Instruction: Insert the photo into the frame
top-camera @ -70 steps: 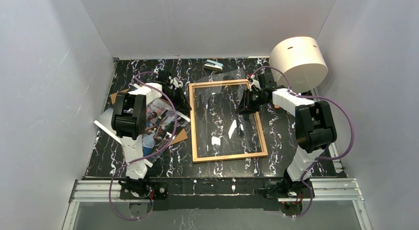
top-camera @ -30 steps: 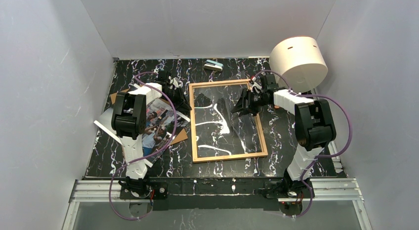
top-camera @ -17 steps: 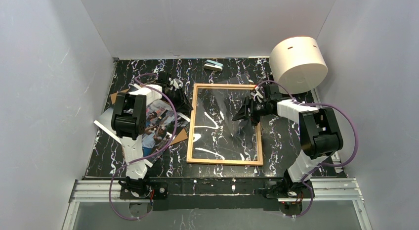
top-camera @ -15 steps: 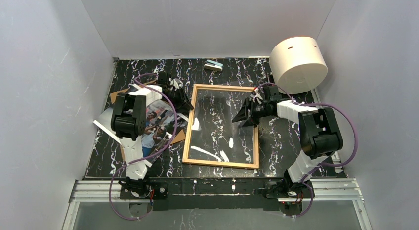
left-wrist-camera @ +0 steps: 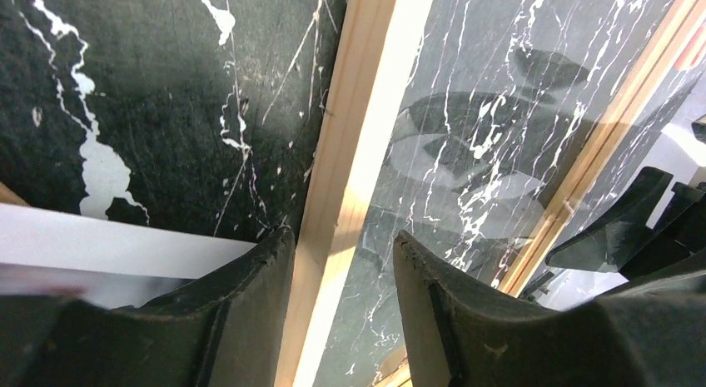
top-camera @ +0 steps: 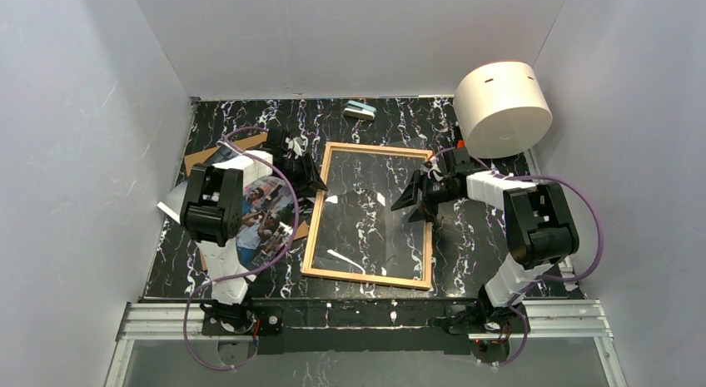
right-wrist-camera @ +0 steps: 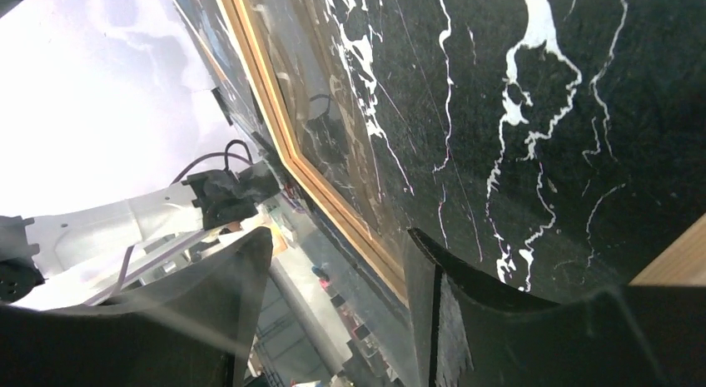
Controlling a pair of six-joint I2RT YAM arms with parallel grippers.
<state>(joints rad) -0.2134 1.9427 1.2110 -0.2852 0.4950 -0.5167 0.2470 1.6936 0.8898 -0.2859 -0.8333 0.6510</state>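
Note:
The frame [top-camera: 366,277], thin light wood round clear glass, lies slanted mid-table. My left gripper [top-camera: 310,181] stands open astride its left rail [left-wrist-camera: 358,154], with a gap on the glass side of the rail [left-wrist-camera: 341,237]. The photo [top-camera: 265,219] lies face up under my left arm, and its white border [left-wrist-camera: 116,252] shows by the left finger. My right gripper [top-camera: 405,208] is open over the glass by the right rail. In the right wrist view its fingers are spread [right-wrist-camera: 337,237], haze veils the left one, and the far rail [right-wrist-camera: 279,137] runs beyond.
A brown cardboard backing board [top-camera: 208,160] lies under the photo at the left. A big white cylinder [top-camera: 502,104] stands at the back right. A small blue and white object [top-camera: 360,111] lies by the back wall. White walls close in three sides.
The frame has slid left and towards me, its near end swinging left to the photo's edge. My left gripper has opened on the rail. My right gripper followed the frame's right side.

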